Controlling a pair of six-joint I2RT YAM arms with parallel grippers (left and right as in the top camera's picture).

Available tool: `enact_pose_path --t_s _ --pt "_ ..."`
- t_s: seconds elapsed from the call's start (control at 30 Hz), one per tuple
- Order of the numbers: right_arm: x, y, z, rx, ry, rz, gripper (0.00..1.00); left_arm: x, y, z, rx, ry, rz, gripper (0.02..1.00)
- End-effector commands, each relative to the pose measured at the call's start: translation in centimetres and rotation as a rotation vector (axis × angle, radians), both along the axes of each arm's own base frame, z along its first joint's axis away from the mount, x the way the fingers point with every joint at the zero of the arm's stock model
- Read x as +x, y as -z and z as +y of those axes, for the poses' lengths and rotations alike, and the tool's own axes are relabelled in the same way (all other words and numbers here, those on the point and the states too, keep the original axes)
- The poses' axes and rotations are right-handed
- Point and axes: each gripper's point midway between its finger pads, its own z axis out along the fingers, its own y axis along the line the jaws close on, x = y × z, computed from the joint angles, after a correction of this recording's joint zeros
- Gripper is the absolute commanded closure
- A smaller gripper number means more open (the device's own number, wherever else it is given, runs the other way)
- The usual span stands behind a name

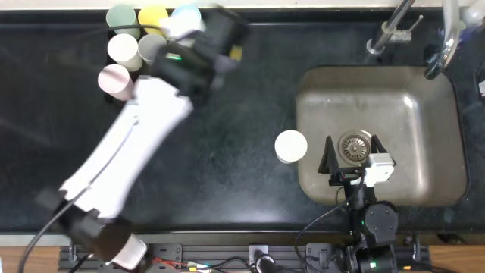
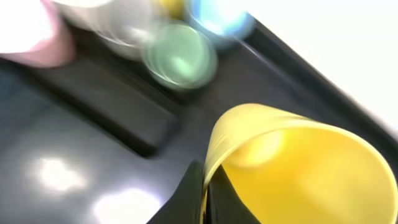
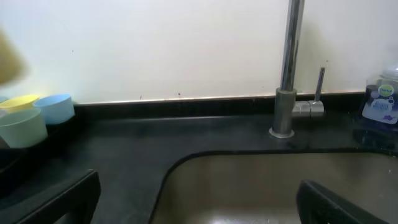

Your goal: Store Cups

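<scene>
Standing in a cluster at the back left corner of the black counter [image 1: 227,174] are seven cups. A pink cup [image 1: 114,78] is nearest the front, with a white cup [image 1: 123,48] and a grey cup [image 1: 151,47] behind it. A green cup [image 1: 121,15], a standing yellow cup [image 1: 152,15] and a blue cup [image 1: 186,14] form a row along the wall, with a second green cup in front of the blue one. The white left arm [image 1: 136,144] slants up from the lower left to the right side of this cluster. The left gripper [image 2: 205,186] has its fingers closed on the rim of a held yellow cup [image 2: 298,168], pinching the cup's wall between them. That cup is tilted with its open mouth toward the wrist camera, near the green and blue cups and just beyond a dark raised block [image 2: 112,106] on the counter. Farther right, a lone white cup [image 1: 290,145] stands upright on the counter, just beside the left rim of the steel sink [image 1: 424,174]. The right gripper [image 1: 352,152] hangs over the basin near the drain [image 1: 355,142], its fingers spread wide apart and holding nothing. Behind the sink a chrome faucet [image 3: 289,68] rises from the counter, and a bottle [image 3: 382,102] stands at the far right by the wall.
</scene>
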Motion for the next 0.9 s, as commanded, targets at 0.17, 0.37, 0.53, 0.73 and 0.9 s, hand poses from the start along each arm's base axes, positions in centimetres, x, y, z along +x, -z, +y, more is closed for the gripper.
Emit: enact_pose_path --t_s 0.17,0.37,0.53,0.73,0.9 --pt "0.0 0.3 -0.1 0.000 0.006 -0.002 0.003 -2.1 3.5 8.9 -0.173 -0.560 0.098 0.982" --pt "0.0 0.3 -0.1 0.000 0.006 -0.002 0.005 -2.6 8.1 10.5 -0.235 -0.646 0.205 0.982" --pt "0.0 0.3 -0.1 0.000 0.006 -0.002 0.003 -2.8 10.8 10.5 -0.235 -0.659 0.258 0.982" --pt "0.0 0.3 -0.1 0.000 0.006 -0.002 0.003 -2.5 12.4 10.4 -0.226 -0.663 0.290 0.982" --pt "0.0 0.3 -0.1 0.000 0.006 -0.002 0.003 -2.3 13.4 11.0 -0.220 -0.685 0.311 0.982"
